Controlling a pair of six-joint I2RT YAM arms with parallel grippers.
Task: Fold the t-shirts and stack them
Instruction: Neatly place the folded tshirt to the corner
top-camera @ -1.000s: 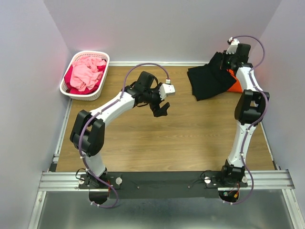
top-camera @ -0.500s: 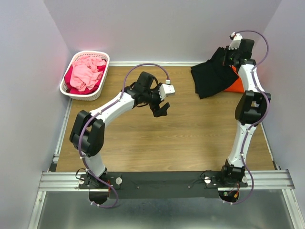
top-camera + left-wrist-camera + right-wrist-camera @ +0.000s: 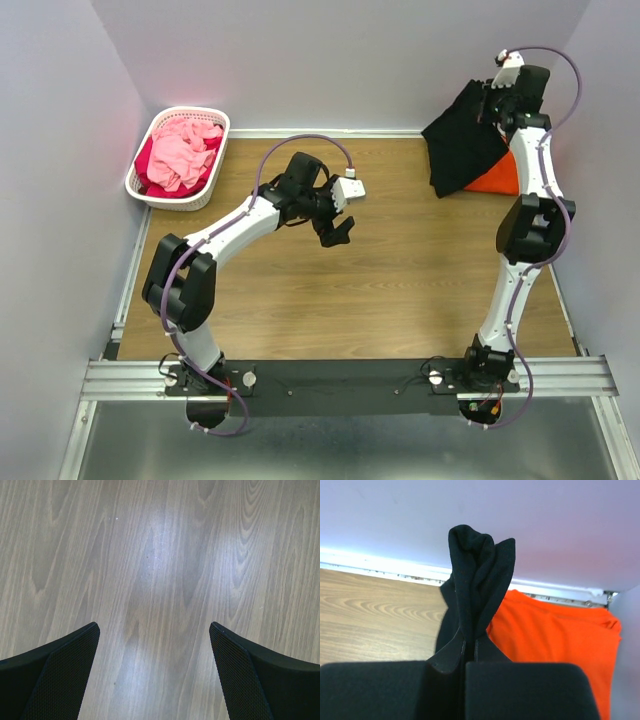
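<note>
The right gripper (image 3: 470, 652) pinches a bunched fold of the black shirt (image 3: 477, 570), which hangs limp beneath it; the orange shirt (image 3: 555, 635) lies just beyond. Soft, light cloth, probably best gripped at corners. The left gripper (image 3: 154, 627) is spread, holding nothing

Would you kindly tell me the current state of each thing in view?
black t-shirt: bunched, held up off the table, hanging.
orange t-shirt: lying on the table, partly hidden behind the black t-shirt.
right jaws: shut on the black t-shirt.
left jaws: open, above bare wood.
basket: filled with pink and red clothes.
</note>
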